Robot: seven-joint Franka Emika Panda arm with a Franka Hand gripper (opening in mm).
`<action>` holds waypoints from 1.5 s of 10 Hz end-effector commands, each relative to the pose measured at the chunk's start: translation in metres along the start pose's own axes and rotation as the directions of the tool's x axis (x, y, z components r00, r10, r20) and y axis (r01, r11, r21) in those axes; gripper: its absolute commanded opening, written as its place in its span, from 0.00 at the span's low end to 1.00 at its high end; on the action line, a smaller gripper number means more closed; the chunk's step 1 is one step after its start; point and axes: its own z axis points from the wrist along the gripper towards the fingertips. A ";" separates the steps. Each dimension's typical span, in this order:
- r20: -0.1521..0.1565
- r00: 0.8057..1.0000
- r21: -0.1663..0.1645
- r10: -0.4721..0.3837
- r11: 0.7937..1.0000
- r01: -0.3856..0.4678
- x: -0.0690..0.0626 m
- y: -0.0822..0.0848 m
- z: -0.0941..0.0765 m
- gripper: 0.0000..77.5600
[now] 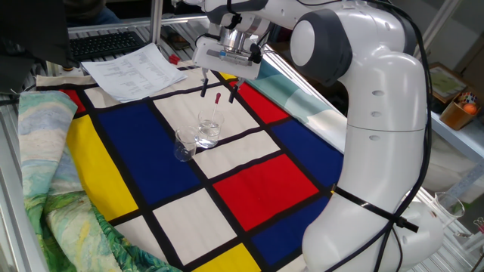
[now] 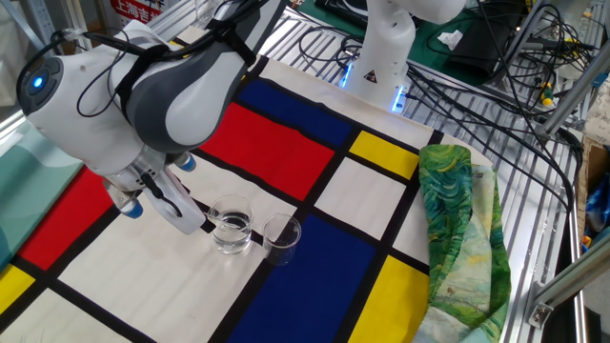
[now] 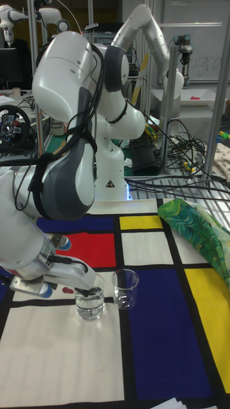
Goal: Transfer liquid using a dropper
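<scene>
We see a cloth [image 1: 257, 181] over the tabletop patterned in red, blue, yellow and white blocks divided by black lines. The gripper [image 1: 218, 89] is white with black fingers, and the arm [image 1: 378, 113] behind it is white with dark grey joints. Between the fingers sits the dropper [image 1: 217, 106], clear with a small red bulb. Just below the gripper two colourless glass beakers [image 1: 209, 130] [image 1: 184, 144] stand, one at the edge of a white block and one at the edge of a blue block. Far from the gripper lies a green and yellow swirled cloth [image 2: 457, 229], and a pale blue-green one [image 1: 38, 143] on the other side.
</scene>
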 end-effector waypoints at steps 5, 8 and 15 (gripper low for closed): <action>0.003 1.000 0.000 0.000 1.000 0.000 0.000 0.000 -0.002 0.01; 0.003 1.000 0.000 0.000 1.000 0.000 0.000 0.000 -0.002 0.01; 0.007 1.000 0.011 0.017 1.000 -0.018 0.008 0.001 -0.013 0.01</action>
